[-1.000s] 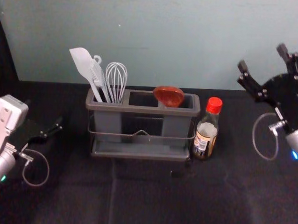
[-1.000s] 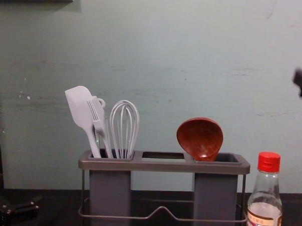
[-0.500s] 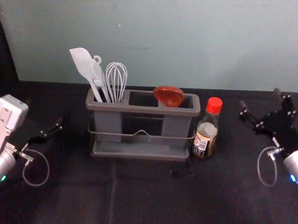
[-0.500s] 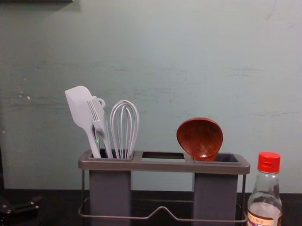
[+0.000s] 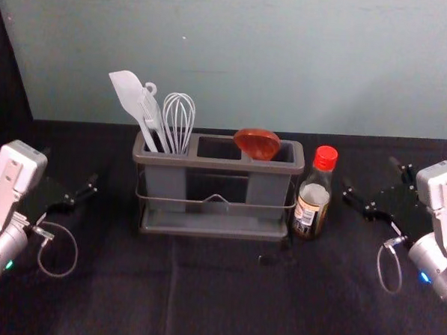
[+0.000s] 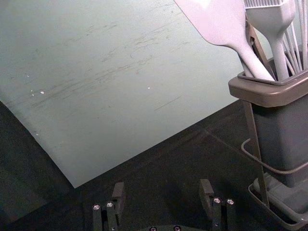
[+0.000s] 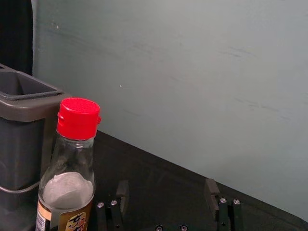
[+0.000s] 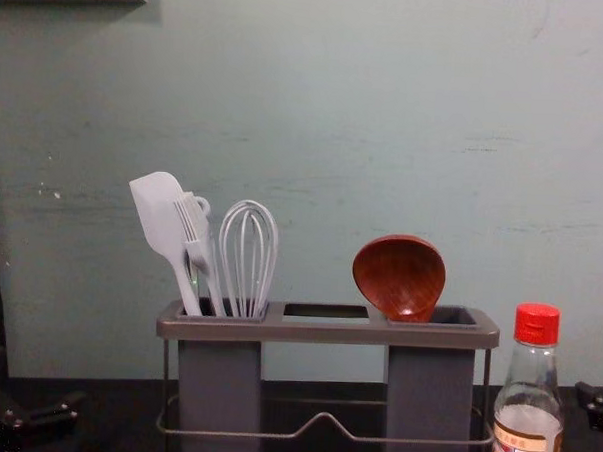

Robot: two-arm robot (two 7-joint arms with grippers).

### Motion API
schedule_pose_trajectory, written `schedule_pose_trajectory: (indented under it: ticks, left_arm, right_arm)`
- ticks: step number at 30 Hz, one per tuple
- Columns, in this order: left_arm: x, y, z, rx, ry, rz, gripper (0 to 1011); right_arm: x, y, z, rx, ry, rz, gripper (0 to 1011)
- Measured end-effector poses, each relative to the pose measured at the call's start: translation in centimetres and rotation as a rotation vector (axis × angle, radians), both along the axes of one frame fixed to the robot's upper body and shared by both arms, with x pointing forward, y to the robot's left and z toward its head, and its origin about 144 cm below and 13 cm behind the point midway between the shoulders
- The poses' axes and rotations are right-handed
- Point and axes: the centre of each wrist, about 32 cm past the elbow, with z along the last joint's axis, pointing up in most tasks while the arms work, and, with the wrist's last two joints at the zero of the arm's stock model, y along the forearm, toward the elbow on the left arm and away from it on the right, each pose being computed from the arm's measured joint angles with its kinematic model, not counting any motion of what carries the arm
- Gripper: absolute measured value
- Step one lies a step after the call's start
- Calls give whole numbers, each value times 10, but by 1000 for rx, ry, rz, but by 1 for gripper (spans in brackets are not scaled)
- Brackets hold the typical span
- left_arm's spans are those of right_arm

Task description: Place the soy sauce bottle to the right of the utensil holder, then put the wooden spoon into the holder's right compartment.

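Two grippers now sit low on either side of the holder [image 5: 209,164], and what has changed is on its right: the right gripper [image 7: 167,185], raised higher a second ago, has come down and lies farther out from the holder than the bottle [image 5: 312,202]. The bottle and the spoon [image 5: 257,144] have kept their places through that move, so the lowering seems to be a retreat to rest rather than a new reach.

The right gripper is wide open, its fingers well apart with nothing between them, and it looks clear of both the bottle and the holder. The left gripper [image 6: 162,185], parked to the left of the holder, is also spread wide and holds nothing.

The bottle stands upright just to the right of the holder, its red cap [image 8: 537,323] on. The spoon rises from the holder's right compartment [image 8: 429,392], bowl up; its handle is hidden down inside. On the holder's left side stand a spatula [image 5: 127,95], a brush [image 8: 194,221] and a whisk [image 5: 179,116].

Both parts of the task look done. Probably no further handling is called for; a sideways sweep toward the holder could knock the bottle.
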Motion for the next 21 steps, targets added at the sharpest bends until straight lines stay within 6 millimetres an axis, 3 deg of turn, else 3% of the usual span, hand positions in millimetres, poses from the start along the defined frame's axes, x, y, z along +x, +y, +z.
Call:
schedule_pose_trajectory:
  ticks: [21]
  left_arm:
    - [0, 0, 0, 0, 0, 0, 1011]
  right_arm:
    - [-6, 8, 9, -67, -12, 0, 1002]
